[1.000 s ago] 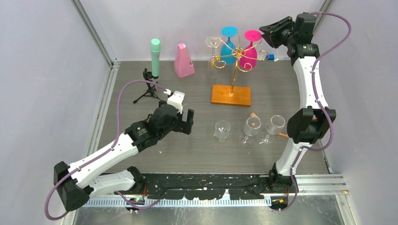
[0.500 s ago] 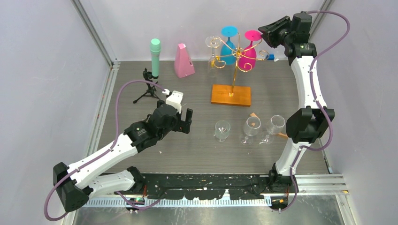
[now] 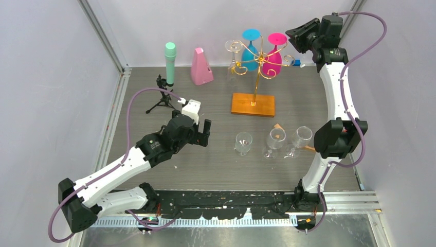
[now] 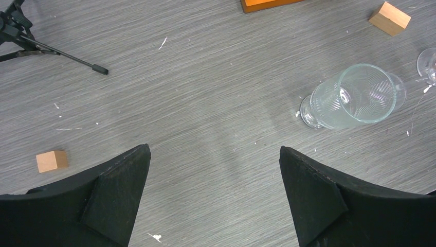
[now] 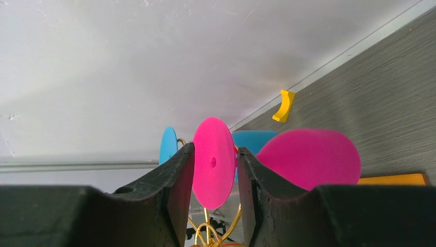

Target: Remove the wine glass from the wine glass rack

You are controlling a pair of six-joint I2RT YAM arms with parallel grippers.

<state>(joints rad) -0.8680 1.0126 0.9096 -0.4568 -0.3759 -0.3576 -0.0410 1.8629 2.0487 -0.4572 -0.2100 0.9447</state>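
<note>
The wine glass rack (image 3: 259, 59) is a gold wire stand on an orange-brown base (image 3: 253, 104) at the back of the table. Three glasses hang on it upside down: a clear one (image 3: 234, 56), a blue one (image 3: 250, 51) and a pink wine glass (image 3: 274, 59). My right gripper (image 3: 292, 37) is raised at the rack's right side, level with the pink foot. In the right wrist view the pink foot disc (image 5: 213, 175) shows in the gap of the right gripper (image 5: 215, 147), whose jaws stand partly apart. My left gripper (image 3: 206, 134) (image 4: 213, 154) hovers open over bare table.
Three clear glasses (image 3: 242, 143) (image 3: 275, 141) (image 3: 301, 138) stand on the near table. A green microphone (image 3: 169, 64), a black tripod (image 3: 163, 98) and a pink metronome (image 3: 201, 67) are at the back left. Small wood blocks (image 4: 51, 160) (image 4: 389, 18) lie about.
My right wrist has hardly moved beside the rack. The pink glass still hangs in the same place. The left arm has not moved.
</note>
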